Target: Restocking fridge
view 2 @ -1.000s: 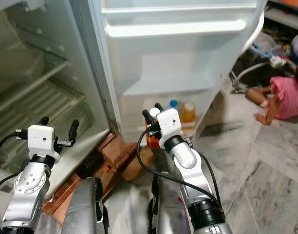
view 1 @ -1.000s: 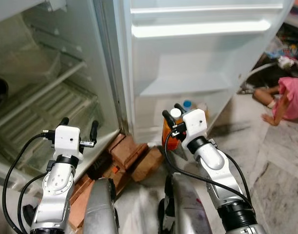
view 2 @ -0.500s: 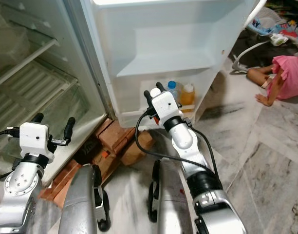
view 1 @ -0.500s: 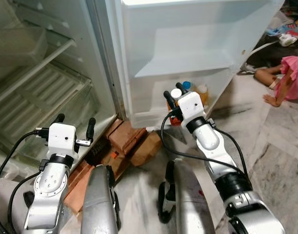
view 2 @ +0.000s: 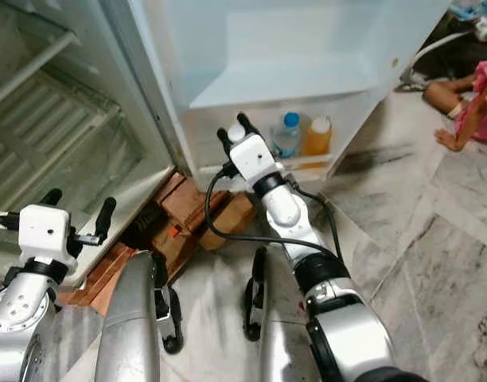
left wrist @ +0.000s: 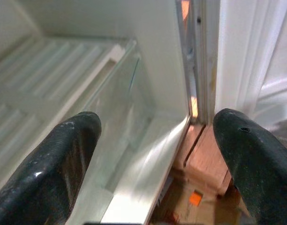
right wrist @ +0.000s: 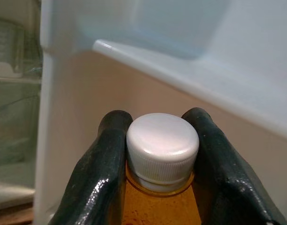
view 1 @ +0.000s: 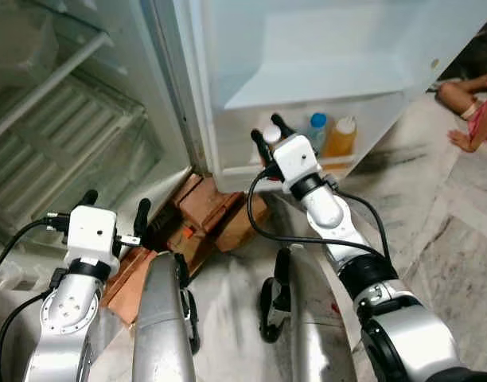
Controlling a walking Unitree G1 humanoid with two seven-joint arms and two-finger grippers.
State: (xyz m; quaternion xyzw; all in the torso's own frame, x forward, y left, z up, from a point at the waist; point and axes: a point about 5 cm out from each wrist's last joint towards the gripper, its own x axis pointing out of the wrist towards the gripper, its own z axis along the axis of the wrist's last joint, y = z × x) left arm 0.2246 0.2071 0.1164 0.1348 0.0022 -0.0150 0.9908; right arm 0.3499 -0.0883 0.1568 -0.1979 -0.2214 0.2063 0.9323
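Right gripper (right wrist: 162,154) pinching white-capped orange bottle (right wrist: 158,206) at fridge door's lowest shelf (view 1: 339,163), beside 2 bottles (view 1: 329,135); left gripper (left wrist: 153,154) spread wide.

- The right arm reaches forward and down, nearly straight, its wrist held level.
- The right gripper (right wrist: 162,154) has both black fingers (right wrist: 103,183) pressed on something.
- The left arm is bent and held low; the left gripper (left wrist: 157,154) points forward, fingers spread apart.
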